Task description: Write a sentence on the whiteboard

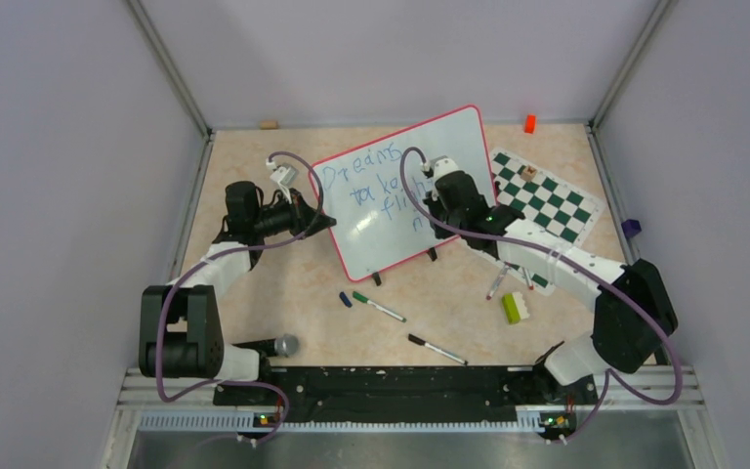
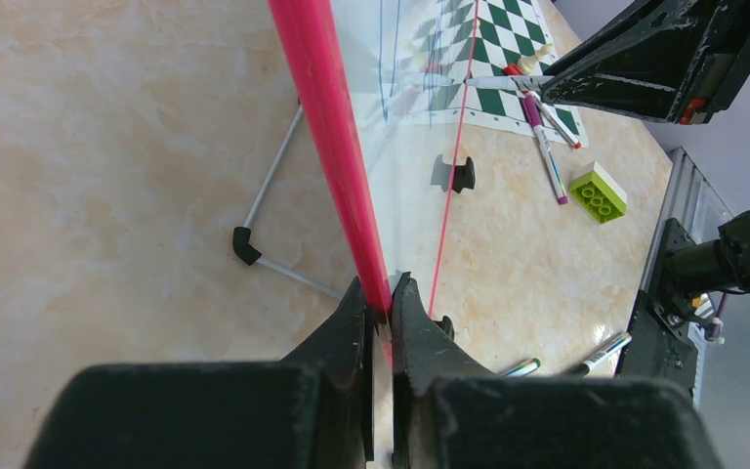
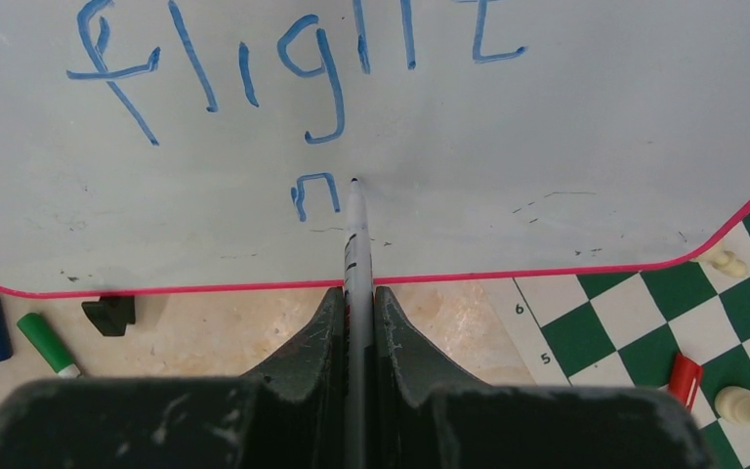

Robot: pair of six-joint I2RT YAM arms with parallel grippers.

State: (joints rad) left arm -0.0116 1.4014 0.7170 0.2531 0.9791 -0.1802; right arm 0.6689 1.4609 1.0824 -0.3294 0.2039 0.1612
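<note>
Whiteboard (image 1: 376,249): white board with a red rounded frame, standing tilted on two black feet (image 1: 376,277) at the middle of the table (image 1: 283,283), between the two arms, its right corner over the green-and-white chess mat (image 1: 547,195). Sentence (image 1: 376,181): blue slanted handwriting in four short lines running down the board face. The top line began "Dreams", the third read "flight" (image 3: 293,68), and the fourth was only a small "n" (image 3: 314,195). Left gripper (image 2: 381,293): at the board's left edge, jaws pinched tight on the red frame, which ran straight up from between the fingertips in the left wrist view. Right gripper (image 3: 356,293): in front of the lower right part of the board face, jaws closed narrowly around a slim white marker (image 3: 356,244) that pointed at the board. Its tip lay just right of the "n" and under "flight". Whether it pressed on the surface could not be told. Loose items on the table in front of the board: a blue cap (image 1: 345,300), a green-capped marker (image 1: 379,306), a black-capped marker (image 1: 437,349) nearer the arm bases, and a lime green brick (image 1: 514,308) beside the right arm. An orange block (image 1: 529,123) sat at the far edge, just beyond the mat.
</note>
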